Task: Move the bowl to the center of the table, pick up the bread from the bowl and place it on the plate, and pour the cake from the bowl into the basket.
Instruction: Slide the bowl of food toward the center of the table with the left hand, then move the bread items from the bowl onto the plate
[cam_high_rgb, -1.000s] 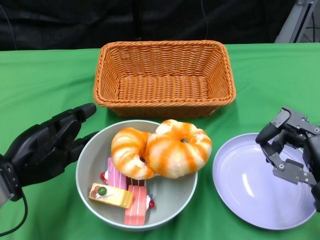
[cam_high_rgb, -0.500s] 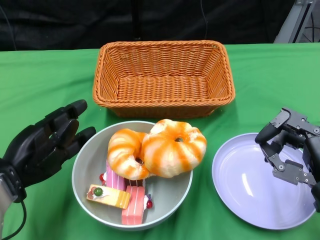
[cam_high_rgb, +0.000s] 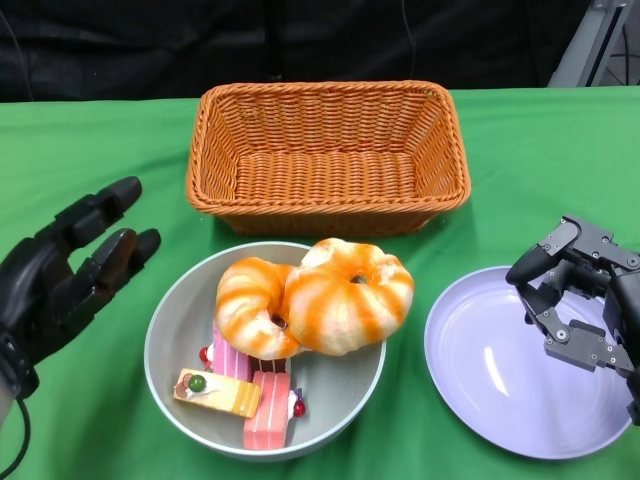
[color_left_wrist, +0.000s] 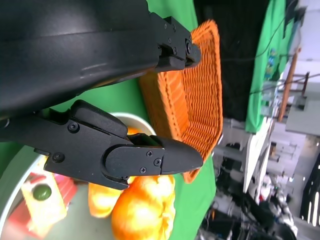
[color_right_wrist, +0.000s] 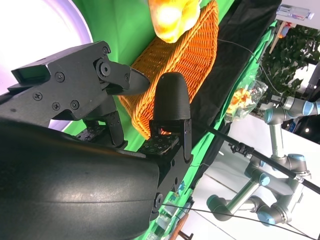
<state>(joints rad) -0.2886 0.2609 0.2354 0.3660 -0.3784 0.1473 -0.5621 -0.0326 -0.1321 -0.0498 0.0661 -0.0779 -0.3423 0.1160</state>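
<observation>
A grey bowl (cam_high_rgb: 190, 310) sits near the table's front middle. It holds two orange-striped breads (cam_high_rgb: 345, 297) (color_left_wrist: 145, 215) and several pink and yellow cake slices (cam_high_rgb: 222, 392). My left hand (cam_high_rgb: 55, 285) hangs open just left of the bowl, apart from its rim. An empty lilac plate (cam_high_rgb: 500, 385) lies to the right, and my right hand (cam_high_rgb: 580, 305) hovers over its right part with fingers curled, holding nothing. The empty wicker basket (cam_high_rgb: 328, 155) (color_right_wrist: 187, 60) (color_left_wrist: 197, 100) stands behind the bowl.
Green cloth (cam_high_rgb: 90, 150) covers the table, with a black backdrop behind it. Bare cloth lies at both sides of the basket. The right wrist view shows other robot arms (color_right_wrist: 280, 145) beyond the table.
My left hand has drawn back leftward. The bowl slid slightly left before settling. The right hand has stayed put.
</observation>
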